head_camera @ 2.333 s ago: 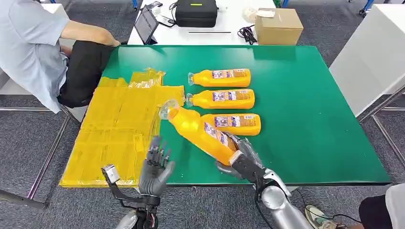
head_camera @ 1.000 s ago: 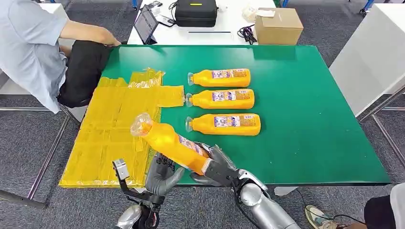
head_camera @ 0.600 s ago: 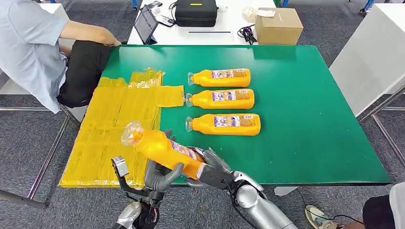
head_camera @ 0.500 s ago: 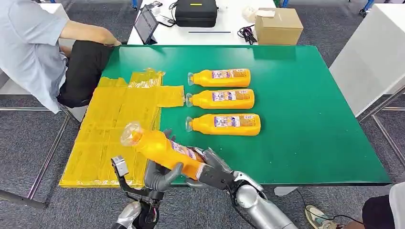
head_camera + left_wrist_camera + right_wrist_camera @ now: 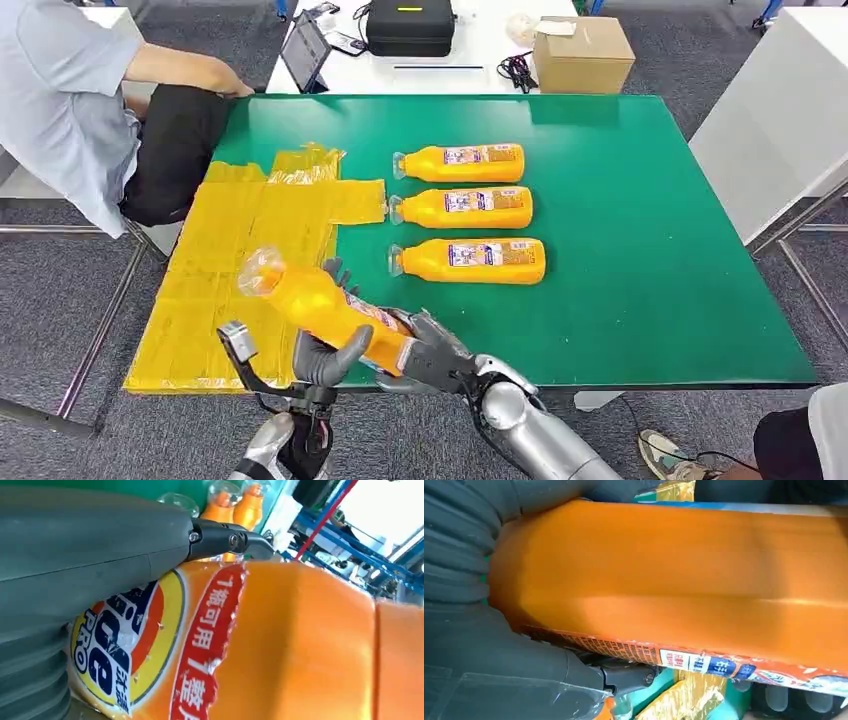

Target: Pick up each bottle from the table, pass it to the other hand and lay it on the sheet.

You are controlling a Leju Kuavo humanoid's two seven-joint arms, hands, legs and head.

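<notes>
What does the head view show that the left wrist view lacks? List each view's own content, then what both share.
Head view alone: the yellow sheet, the right robot hand gripping the held bottle's base, and a seated person. Left wrist view alone: the bottle's label print, close up. Shared: the held bottle, the left robot hand on it, bottles lying on the green table.

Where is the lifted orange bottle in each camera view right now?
Head view: lifted bottle low and left of centre, between both hands.
Left wrist view: its label side across most of the frame.
Right wrist view: its plain side across the frame.
Shared landmark: green table.
</notes>
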